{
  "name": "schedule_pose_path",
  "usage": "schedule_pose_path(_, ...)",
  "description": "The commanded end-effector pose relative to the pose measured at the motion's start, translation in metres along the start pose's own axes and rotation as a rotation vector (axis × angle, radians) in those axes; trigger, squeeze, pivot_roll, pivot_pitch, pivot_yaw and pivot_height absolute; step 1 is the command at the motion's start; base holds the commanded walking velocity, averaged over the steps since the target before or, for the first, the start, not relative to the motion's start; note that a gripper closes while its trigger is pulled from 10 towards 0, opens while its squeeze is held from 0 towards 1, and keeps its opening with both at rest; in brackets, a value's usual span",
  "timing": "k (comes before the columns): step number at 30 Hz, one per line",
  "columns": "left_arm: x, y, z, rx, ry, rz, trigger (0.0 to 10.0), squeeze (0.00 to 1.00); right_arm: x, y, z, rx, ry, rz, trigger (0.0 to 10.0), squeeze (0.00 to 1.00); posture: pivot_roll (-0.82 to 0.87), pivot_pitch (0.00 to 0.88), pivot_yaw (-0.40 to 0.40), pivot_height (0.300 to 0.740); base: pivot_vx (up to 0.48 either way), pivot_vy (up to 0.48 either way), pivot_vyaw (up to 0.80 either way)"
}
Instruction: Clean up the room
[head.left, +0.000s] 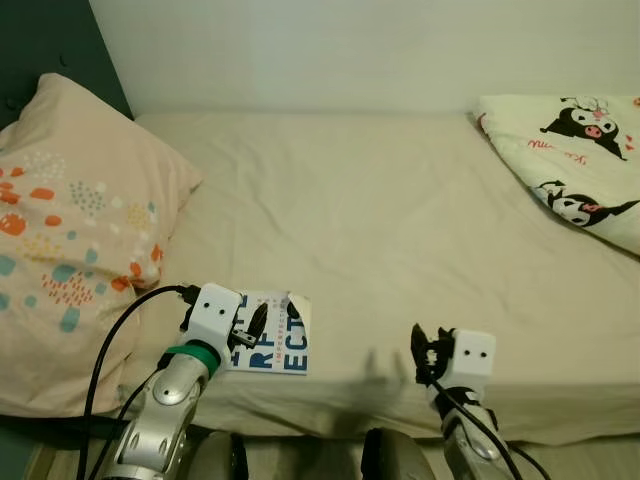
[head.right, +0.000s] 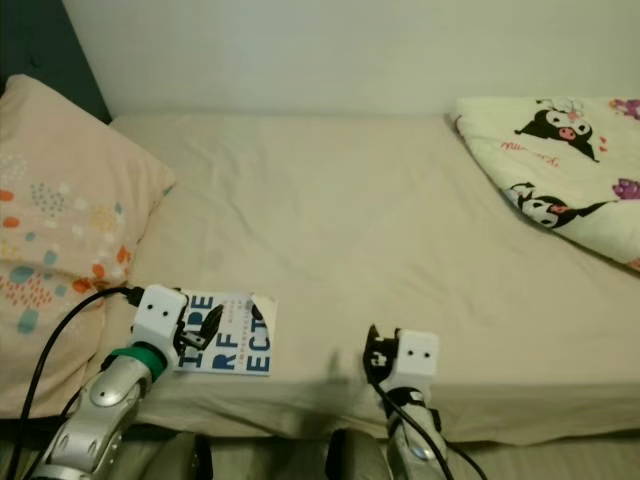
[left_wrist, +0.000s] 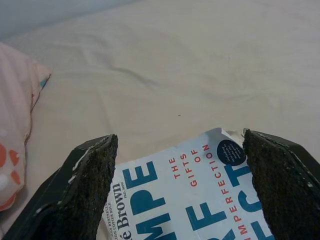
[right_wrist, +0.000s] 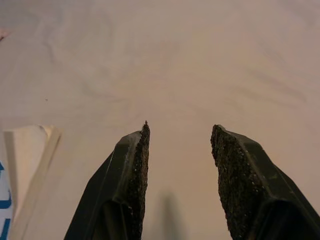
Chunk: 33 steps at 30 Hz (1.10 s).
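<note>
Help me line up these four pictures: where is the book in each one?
Left eye view: book at bed's near edge, under left claw.
Right eye view: same spot, lower left.
Left wrist view: between the open fingers.
Right wrist view: a corner at the frame's edge.
Shared landmark: beige sheet.

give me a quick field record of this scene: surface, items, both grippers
surface: bed, beige sheet
book: white cover with blue letters, flat near the bed's front edge, beside the pillow
pillow: peach, spotted, at the robot's left
blanket: cartoon print, far right
left gripper: open, fingers straddling the book's cover
right gripper: open, over bare sheet, right of the book
</note>
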<state>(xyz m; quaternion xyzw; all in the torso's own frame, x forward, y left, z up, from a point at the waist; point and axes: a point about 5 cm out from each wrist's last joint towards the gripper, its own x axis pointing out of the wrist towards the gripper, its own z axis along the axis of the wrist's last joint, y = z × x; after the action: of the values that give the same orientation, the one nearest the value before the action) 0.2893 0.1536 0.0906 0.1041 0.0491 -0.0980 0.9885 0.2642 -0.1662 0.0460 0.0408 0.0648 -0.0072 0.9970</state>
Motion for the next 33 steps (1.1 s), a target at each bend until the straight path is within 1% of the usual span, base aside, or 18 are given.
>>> schedule_pose_path(1,-0.007,0.007,-0.005,-0.006,0.009,0.036,10.0,0.0,-0.001,-0.003,-0.004,0.0,0.026,-0.015,10.0,0.0,0.09,0.0,0.009,0.681,0.0,0.0,0.0)
schedule_pose_path(3,-0.008,0.008,-0.006,-0.009,0.014,0.045,10.0,0.0,0.0,-0.003,-0.004,0.003,0.03,-0.021,10.0,0.0,0.1,0.0,0.007,0.686,0.0,0.0,0.0)
schedule_pose_path(4,-0.009,0.011,-0.007,-0.013,0.017,0.053,10.0,0.0,0.001,-0.001,-0.003,-0.001,0.033,-0.02,10.0,0.0,0.1,0.0,0.008,0.701,0.0,0.0,0.0)
schedule_pose_path(7,-0.009,0.011,-0.007,-0.015,0.017,0.054,10.0,0.0,0.001,0.0,-0.002,0.003,0.035,-0.017,10.0,0.0,0.1,0.0,0.009,0.711,0.0,0.0,0.0)
schedule_pose_path(11,-0.008,0.013,-0.007,-0.015,0.017,0.052,10.0,0.0,0.001,0.003,-0.002,0.043,0.048,-0.021,10.0,0.0,0.1,0.0,0.008,0.736,0.0,0.0,0.0)
schedule_pose_path(13,-0.008,0.013,-0.006,-0.016,0.015,0.053,10.0,0.0,0.002,0.004,-0.002,0.048,0.051,-0.021,10.0,0.0,0.11,0.0,0.0,0.74,0.0,0.0,0.0)
schedule_pose_path(16,-0.009,0.016,-0.006,-0.018,0.016,0.063,10.0,0.0,0.002,0.006,-0.002,0.051,0.056,-0.016,10.0,0.0,0.11,0.0,0.001,0.74,0.0,0.0,0.0)
schedule_pose_path(17,-0.011,0.019,-0.009,-0.022,0.032,0.072,10.0,0.0,0.002,0.008,-0.005,0.054,0.076,-0.014,10.0,0.0,0.11,0.0,0.018,0.74,0.0,0.0,0.0)
schedule_pose_path(18,-0.011,0.019,-0.009,-0.022,0.032,0.072,10.0,0.0,0.002,0.008,-0.005,0.054,0.076,-0.014,10.0,0.0,0.11,0.0,0.018,0.74,0.0,0.0,0.0)
schedule_pose_path(21,-0.011,0.02,-0.012,-0.026,0.05,0.072,10.0,0.0,0.0,0.006,-0.009,0.054,0.1,-0.034,10.0,0.0,0.11,0.0,0.017,0.74,0.0,0.0,0.0)
schedule_pose_path(25,-0.01,0.019,-0.011,-0.031,0.048,0.074,10.0,0.0,-0.001,0.003,-0.011,0.044,0.119,-0.052,10.0,0.0,0.1,0.0,0.019,0.74,0.0,0.0,0.0)
schedule_pose_path(28,-0.008,0.017,-0.011,-0.032,0.049,0.067,10.0,0.0,-0.001,-0.001,-0.012,0.027,0.13,-0.061,10.0,0.0,0.09,0.0,0.021,0.74,0.0,0.0,0.0)
schedule_pose_path(31,-0.006,0.012,-0.011,-0.042,0.052,0.057,10.0,0.0,0.0,-0.006,-0.013,-0.02,0.157,-0.061,10.0,0.0,0.07,0.0,0.022,0.74,0.0,0.0,0.0)
schedule_pose_path(33,-0.005,0.01,-0.011,-0.048,0.052,0.056,10.0,0.0,0.0,-0.007,-0.013,-0.031,0.163,-0.058,10.0,0.0,0.07,0.0,0.022,0.74,0.0,0.0,0.0)
